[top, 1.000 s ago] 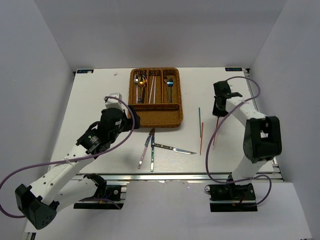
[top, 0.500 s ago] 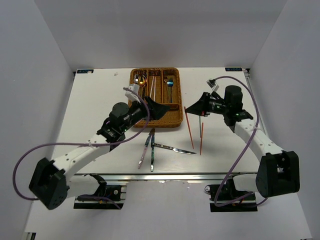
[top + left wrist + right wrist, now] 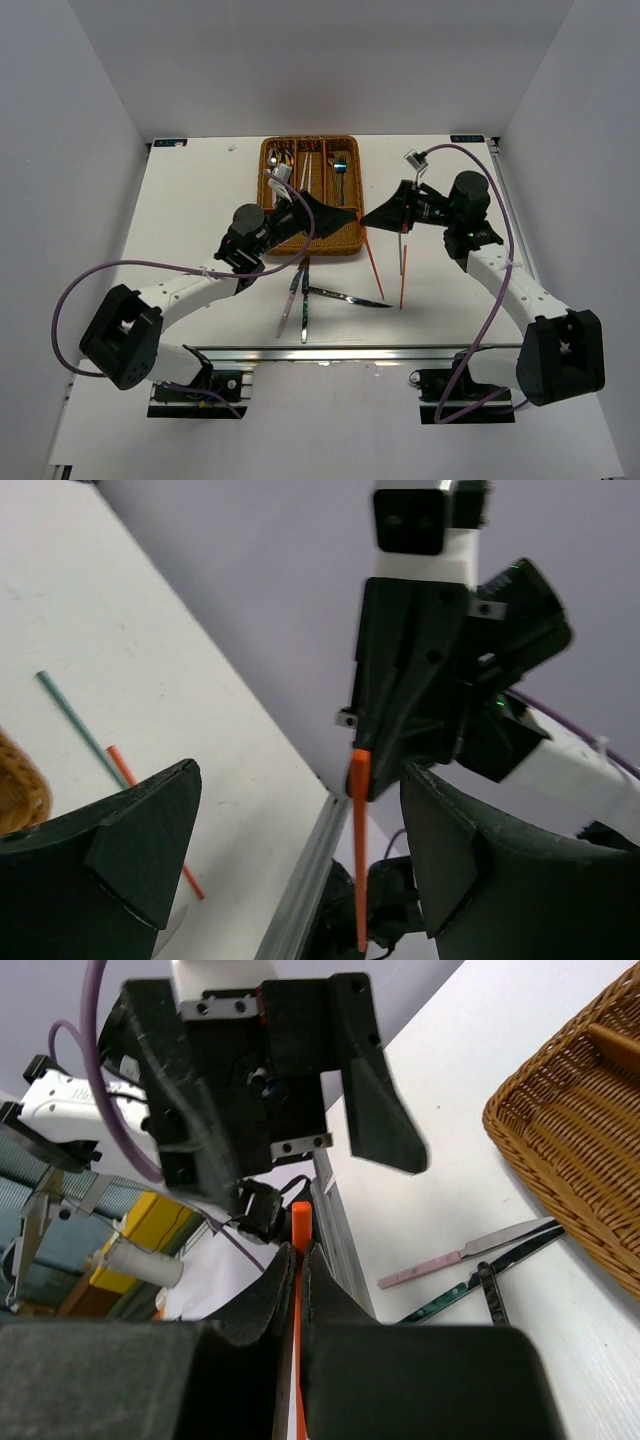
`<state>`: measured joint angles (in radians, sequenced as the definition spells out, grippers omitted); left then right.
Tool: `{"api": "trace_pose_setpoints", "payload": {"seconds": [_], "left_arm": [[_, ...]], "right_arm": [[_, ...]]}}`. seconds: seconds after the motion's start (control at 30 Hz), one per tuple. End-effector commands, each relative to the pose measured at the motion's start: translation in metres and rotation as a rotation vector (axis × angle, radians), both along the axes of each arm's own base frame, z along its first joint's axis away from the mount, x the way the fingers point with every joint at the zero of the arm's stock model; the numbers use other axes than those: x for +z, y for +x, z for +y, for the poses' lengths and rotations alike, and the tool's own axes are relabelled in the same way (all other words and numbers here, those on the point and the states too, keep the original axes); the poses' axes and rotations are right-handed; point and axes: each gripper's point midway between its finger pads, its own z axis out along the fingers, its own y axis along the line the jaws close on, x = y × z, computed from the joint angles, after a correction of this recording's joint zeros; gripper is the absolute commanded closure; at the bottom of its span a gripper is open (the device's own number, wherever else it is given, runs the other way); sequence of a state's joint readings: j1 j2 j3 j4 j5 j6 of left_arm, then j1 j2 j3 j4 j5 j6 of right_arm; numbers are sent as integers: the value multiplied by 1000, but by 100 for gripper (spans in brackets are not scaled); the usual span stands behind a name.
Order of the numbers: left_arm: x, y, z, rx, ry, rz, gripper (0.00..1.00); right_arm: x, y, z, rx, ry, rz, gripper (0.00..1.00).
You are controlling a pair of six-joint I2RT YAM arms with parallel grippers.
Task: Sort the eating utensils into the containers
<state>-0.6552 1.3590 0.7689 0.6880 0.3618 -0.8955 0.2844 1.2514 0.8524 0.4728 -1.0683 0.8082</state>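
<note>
Red is what matters here. The right gripper (image 3: 366, 222) is clamped on a red chopstick (image 3: 373, 265), which hangs tilted from its tips above the counter (image 3: 190, 200), just off the front right corner of the wicker tray (image 3: 358, 180). A second ago that arm was low over the loose chopsticks on the right side. Since then it has lifted this one and swung in toward the middle.

In the same second your left gripper (image 3: 350, 214) has come across the front of the tray. It now stands tip to tip with the right one, its jaws wide apart. In the left wrist view the chopstick shows between its two fingers (image 3: 130, 830) but touches neither, so nothing has passed over yet.

I read this as a handover being set up, since the left arm sits nearer the tray. Close the left only once the stick is well inside its jaws, and let go with the right after that. A thin stick held by one end can pivot or slip.

Another red chopstick (image 3: 403, 275) is left on the counter with a green chopstick (image 3: 80, 730) near it. Knives (image 3: 304, 300) lie in front of the tray. Spoons (image 3: 338, 165) already lie in the long slots.
</note>
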Motion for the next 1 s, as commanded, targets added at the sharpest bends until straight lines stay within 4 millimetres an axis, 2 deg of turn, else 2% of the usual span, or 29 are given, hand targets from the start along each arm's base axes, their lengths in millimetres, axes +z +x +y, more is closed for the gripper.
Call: {"api": "trace_pose_setpoints", "payload": {"seconds": [0.0, 0.07, 0.1, 0.27, 0.3, 0.4, 0.47, 0.5, 0.57, 0.6, 0.63, 0.67, 0.7, 0.77, 0.8, 0.97], "left_arm": [[27, -23, -4, -118, -107, -90, 10], [18, -35, -6, -169, -125, -80, 5], [22, -44, -7, -206, -149, -118, 3], [3, -49, -19, -274, -158, -68, 2], [6, -51, -24, -289, -163, -75, 2], [0, -47, -34, -291, -130, -70, 7], [-3, -44, -39, -286, -111, -78, 13], [-1, -44, -40, -289, -112, -87, 21], [7, -44, -44, -297, -124, -106, 41], [5, -42, -46, -296, -115, -95, 52], [3, -41, -48, -296, -105, -95, 70], [6, -38, -51, -297, -103, -97, 76], [0, -35, -53, -293, -85, -84, 87], [0, -32, -55, -290, -78, -87, 92], [-2, -32, -56, -291, -70, -79, 100], [-4, -22, -57, -253, -8, -106, 100]], "right_arm": [[5, 7, 1, -41, 15, -18, 100], [6, 14, 1, -79, 20, -11, 100], [7, 16, 1, -91, 27, 1, 100], [24, 15, 2, -113, 72, -46, 100], [27, 16, 2, -124, 76, -51, 100], [35, 17, 3, -131, 94, -60, 100], [38, 17, 5, -129, 106, -51, 100], [40, 18, 6, -137, 113, -53, 100], [40, 21, 7, -152, 117, -52, 100], [40, 22, 8, -159, 119, -50, 100], [41, 23, 9, -159, 124, -56, 100], [41, 22, 9, -157, 130, -54, 100], [44, 21, 10, -154, 141, -57, 100], [45, 21, 10, -154, 147, -55, 100], [44, 22, 9, -160, 148, -53, 100], [42, 23, 9, -170, 143, -55, 100]]}}
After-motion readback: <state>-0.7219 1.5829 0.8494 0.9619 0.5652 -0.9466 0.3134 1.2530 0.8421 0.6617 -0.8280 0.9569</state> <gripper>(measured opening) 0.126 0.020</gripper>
